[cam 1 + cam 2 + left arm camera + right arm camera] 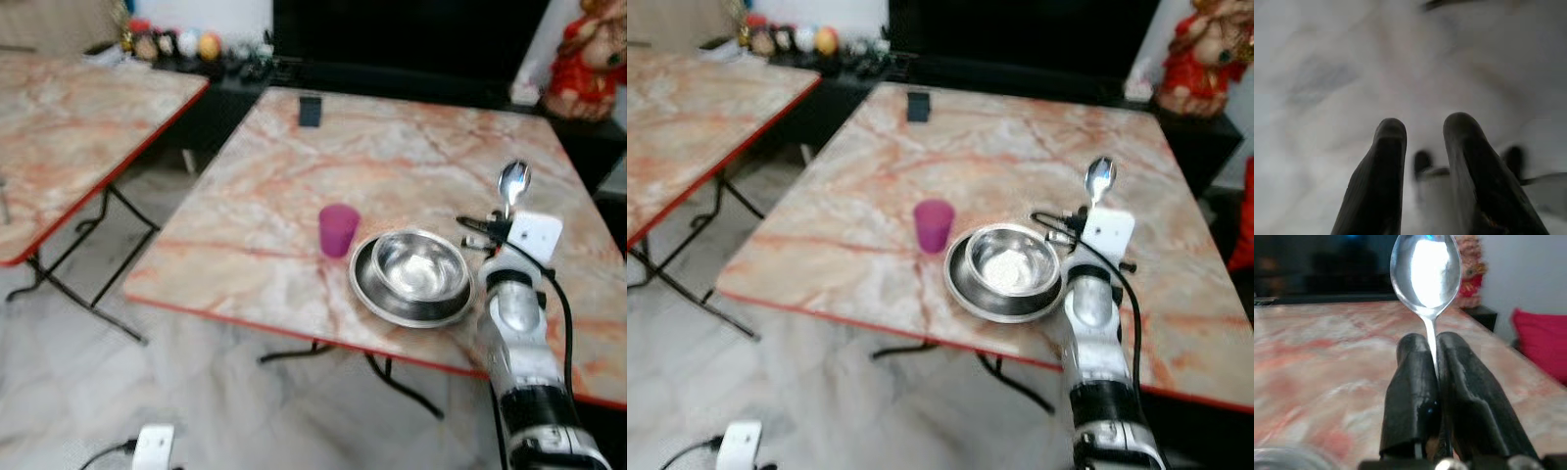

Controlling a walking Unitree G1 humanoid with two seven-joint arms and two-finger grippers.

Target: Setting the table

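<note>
Standing upright, bowl end up, the spoon (1426,271) is clamped by its handle in the right gripper (1433,363) above the desk (411,157), beside a steel bowl (419,266) nested in a plate (364,289).

Shiny steel bowl (421,266) sits nested in a steel plate (377,294), purple cup (338,230) touching at 9 o'clock, spoon (513,183) upright at 2 o'clock.

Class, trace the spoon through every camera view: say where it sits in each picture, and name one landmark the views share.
Left eye view: spoon upright, right of centre, above the right gripper.
Right eye view: same, beside the steel bowl.
Right wrist view: bowl end top centre, handle pinched between the fingers.
Left wrist view: blurred floor beyond the left gripper.
Shared landmark: marble table.
</note>
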